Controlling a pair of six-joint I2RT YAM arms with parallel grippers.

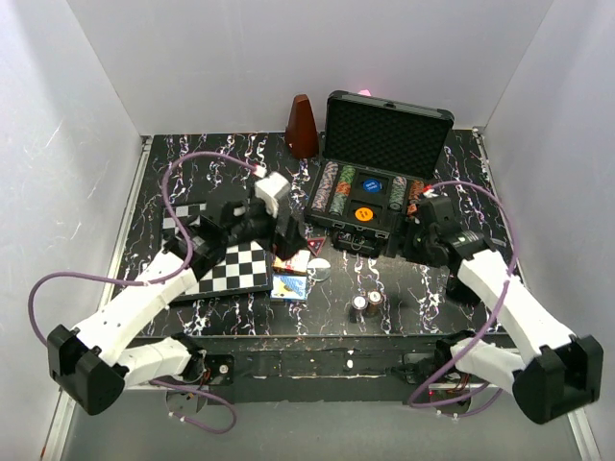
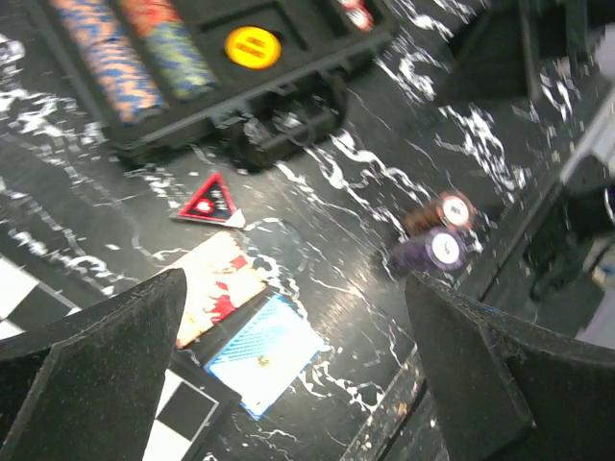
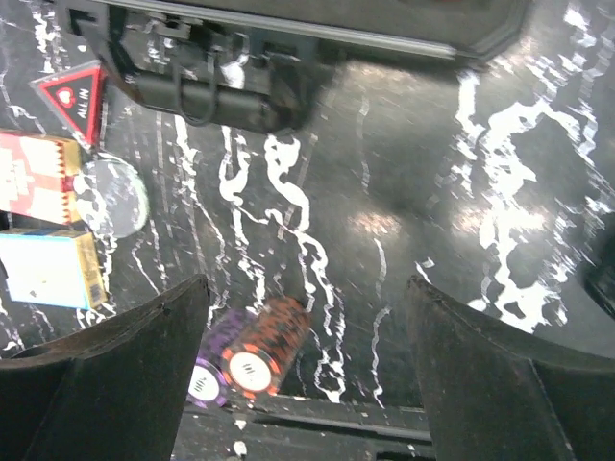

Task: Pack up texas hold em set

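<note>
Your left gripper [image 2: 298,331]: fingers spread, empty; card boxes [image 2: 264,355] lower centre. Right gripper [image 3: 307,336]: fingers spread, empty; loose chip stacks [image 3: 255,351] between them. Case [image 1: 384,134] open, upper right.

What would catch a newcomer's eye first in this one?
The open black case stands at the back of the table, foam-lined lid upright, rows of striped chips inside. In front of it lie loose pieces: two card boxes beside the chessboard, and two chip stacks standing upright near the front edge.
</note>
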